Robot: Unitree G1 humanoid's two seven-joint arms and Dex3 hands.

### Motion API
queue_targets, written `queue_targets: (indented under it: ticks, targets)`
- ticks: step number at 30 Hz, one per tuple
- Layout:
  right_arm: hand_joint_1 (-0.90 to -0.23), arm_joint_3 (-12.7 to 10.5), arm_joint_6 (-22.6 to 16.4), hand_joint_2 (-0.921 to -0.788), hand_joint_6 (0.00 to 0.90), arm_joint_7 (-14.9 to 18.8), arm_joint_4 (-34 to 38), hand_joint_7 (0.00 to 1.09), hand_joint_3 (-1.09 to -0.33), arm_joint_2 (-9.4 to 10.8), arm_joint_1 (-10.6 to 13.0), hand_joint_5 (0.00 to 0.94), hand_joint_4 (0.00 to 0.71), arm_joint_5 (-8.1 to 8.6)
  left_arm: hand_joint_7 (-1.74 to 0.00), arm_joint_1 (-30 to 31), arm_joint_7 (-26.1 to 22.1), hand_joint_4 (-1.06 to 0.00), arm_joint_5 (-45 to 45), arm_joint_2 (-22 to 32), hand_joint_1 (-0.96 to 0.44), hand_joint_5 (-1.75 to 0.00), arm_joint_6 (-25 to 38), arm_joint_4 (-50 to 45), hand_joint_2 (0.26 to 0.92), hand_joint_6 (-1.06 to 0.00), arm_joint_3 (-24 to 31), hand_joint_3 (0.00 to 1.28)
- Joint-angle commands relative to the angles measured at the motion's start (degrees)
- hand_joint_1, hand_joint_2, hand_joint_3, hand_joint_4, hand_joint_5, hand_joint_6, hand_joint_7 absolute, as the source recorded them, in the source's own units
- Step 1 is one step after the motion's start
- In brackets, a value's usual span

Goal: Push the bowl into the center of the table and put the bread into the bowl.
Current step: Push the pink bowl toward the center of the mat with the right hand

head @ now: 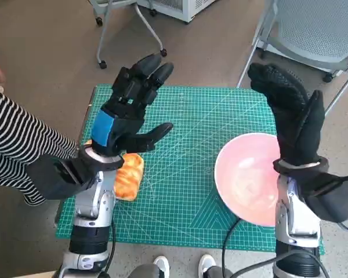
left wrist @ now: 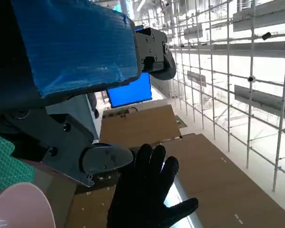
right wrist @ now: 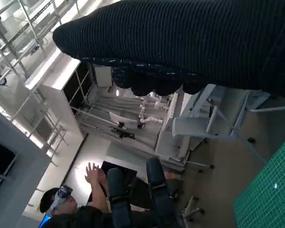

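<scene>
A pink bowl (head: 243, 176) sits on the right side of the green cutting mat (head: 180, 150), near the mat's front edge. A golden bread roll (head: 129, 174) lies on the mat's left side, partly hidden under my left forearm. My left hand (head: 130, 110) is raised above the mat, fingers spread, holding nothing. My right hand (head: 290, 113) is also raised with its fingers spread, above the bowl's far right rim. The left wrist view shows the bowl's rim (left wrist: 19, 206) and my gloved right hand (left wrist: 147, 194).
A person in a striped sleeve (head: 17, 145) is at the left of the table. Chair legs on castors (head: 127, 35) and a grey mesh chair (head: 313, 29) stand beyond the table. A person with raised hand (right wrist: 92, 173) shows in the right wrist view.
</scene>
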Motion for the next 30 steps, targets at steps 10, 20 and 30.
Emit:
queue_targets:
  ticks: [10,20,30]
  targets:
    - [-0.7,-0.79,0.0,-0.921,0.127,0.82,0.66,0.57,-0.662,-1.07,1.55,0.001,0.251,0.71,-0.58,0.32,0.01,-0.05,0.43,-0.01,-0.18,-0.34,-0.56,-0.32,0.759,0.0,-0.64,0.48]
    - [-0.706,-5.22,-1.54,-0.921,0.121,2.42,1.55,0.55,-0.652,-3.59,3.94,0.0,0.228,3.64,-0.57,0.87,0.4,-0.05,0.48,-0.3,-0.18,-0.34,-0.34,-0.82,0.756,0.0,-0.96,0.49]
    - [-0.679,-12.14,-6.88,-0.921,0.084,1.97,7.72,0.53,-0.713,-7.0,6.65,0.0,0.172,4.6,-0.57,1.35,0.6,-0.04,0.29,-0.2,-0.18,-0.34,-0.02,-1.19,0.753,0.0,-0.87,0.5]
